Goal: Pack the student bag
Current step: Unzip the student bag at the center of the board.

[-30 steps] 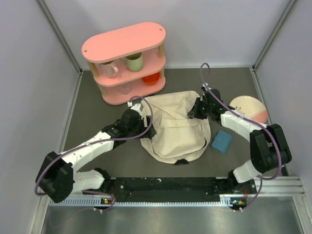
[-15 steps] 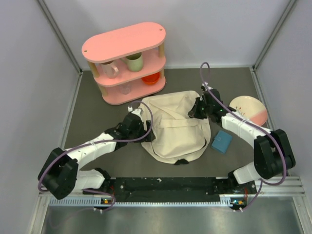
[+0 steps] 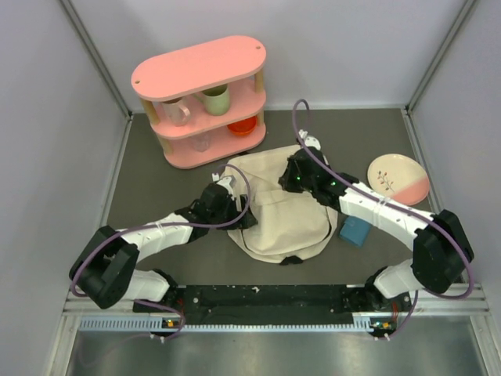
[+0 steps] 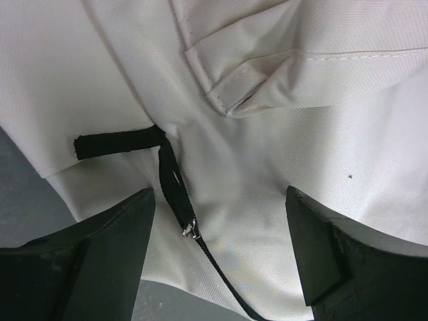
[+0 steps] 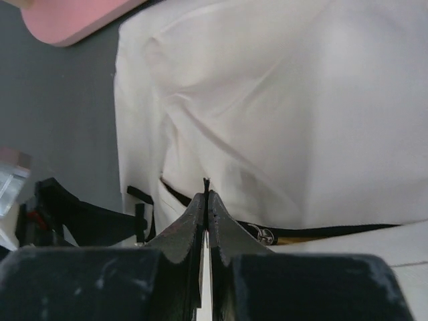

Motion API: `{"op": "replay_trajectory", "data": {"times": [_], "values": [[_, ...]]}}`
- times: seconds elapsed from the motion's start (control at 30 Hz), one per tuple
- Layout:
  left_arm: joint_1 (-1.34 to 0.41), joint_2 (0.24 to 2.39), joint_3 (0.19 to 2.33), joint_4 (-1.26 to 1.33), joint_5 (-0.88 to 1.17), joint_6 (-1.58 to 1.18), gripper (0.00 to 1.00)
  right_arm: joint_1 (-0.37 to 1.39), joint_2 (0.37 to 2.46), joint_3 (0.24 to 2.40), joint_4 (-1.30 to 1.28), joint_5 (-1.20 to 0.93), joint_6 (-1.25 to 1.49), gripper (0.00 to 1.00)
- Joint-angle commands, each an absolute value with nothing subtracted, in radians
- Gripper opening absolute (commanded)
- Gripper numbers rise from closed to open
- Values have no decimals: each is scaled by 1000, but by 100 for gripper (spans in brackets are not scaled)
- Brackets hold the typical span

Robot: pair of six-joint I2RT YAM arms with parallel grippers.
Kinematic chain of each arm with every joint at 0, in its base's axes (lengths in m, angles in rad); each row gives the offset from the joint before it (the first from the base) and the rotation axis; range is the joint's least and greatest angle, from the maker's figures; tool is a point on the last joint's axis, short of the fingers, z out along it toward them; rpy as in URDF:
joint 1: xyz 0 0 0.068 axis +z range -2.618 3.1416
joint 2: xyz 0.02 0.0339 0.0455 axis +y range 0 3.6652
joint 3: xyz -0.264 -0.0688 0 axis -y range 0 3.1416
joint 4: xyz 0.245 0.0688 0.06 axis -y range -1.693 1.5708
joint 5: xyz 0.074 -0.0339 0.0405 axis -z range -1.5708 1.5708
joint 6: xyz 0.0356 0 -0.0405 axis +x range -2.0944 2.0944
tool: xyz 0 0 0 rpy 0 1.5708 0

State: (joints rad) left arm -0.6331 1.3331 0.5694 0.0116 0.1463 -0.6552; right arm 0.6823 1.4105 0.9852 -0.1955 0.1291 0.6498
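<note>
From above, the student bag (image 3: 274, 215) lies mid-frame. The left gripper (image 3: 237, 213) is at its left edge and the right gripper (image 3: 290, 178) over its upper part, with a shelf (image 3: 200, 70), plate (image 3: 399, 174) and blue box (image 3: 356, 231) clear of both. Left wrist: jaws wide, empty, straddling a zipper pull (image 4: 190, 229). Right wrist: jaws pressed shut by the zipper line (image 5: 267, 234); any pinch is unclear.

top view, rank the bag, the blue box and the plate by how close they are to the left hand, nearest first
1. student bag: the open left hand is right over its left edge.
2. blue box: on the table just past the bag's right side.
3. plate: farthest, on the right of the table, further back than the box.
</note>
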Motion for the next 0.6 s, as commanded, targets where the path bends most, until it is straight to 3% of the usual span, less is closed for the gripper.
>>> {"op": "replay_trajectory", "data": {"times": [0.0, 0.57], "values": [[-635, 1328, 568, 100, 201, -657, 83, 735, 1456, 1103, -176, 211, 732, 0], [-635, 1270, 540, 161, 209, -666, 82, 873, 1675, 1265, -117, 104, 776, 0]]}}
